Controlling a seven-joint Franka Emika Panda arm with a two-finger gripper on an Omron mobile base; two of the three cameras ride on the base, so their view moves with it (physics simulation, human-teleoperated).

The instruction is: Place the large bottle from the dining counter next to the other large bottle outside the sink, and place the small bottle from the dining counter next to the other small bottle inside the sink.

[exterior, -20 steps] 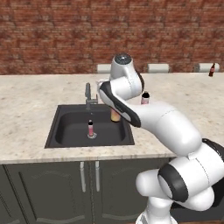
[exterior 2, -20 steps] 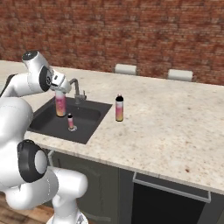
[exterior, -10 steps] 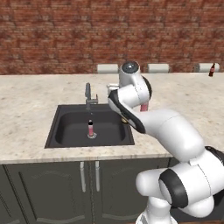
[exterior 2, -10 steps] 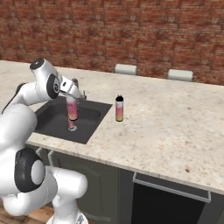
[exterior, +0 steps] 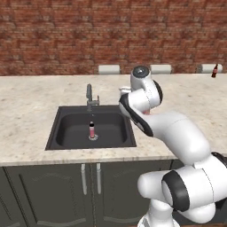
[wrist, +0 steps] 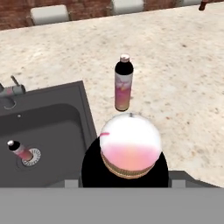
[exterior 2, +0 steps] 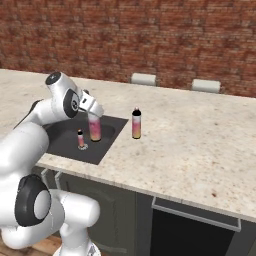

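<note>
**Two large bottles nearly side by side; carried one not yet set down**

One large bottle (exterior 2: 94, 128), pink fading to yellow-orange, hangs upright from the fingers (exterior 2: 93, 113), which are closed part-way around its upper body near the cap. In the right base view it sits over the right edge of the sink (exterior 2: 60, 142), just short of the tabletop (exterior 2: 190, 140). The hand view looks straight down on the bottle.

The other large bottle (wrist: 123, 82) stands upright on the tabletop just beyond the sink rim, near the held one but apart from it. The other small bottle (exterior: 91, 130) stands at the sink drain. A small dark bottle (exterior: 214, 70) stands far off at the back right, on the dining counter (exterior: 190, 80).

Handling judgement: the bottle looks rigid, smooth-walled and light; being tall and slim, it should tip easily if released off vertical or dropped from height. A hold high on the body suits an upright set-down. The neighbouring bottle is equally tippy, so a gap should be kept on approach.
</note>
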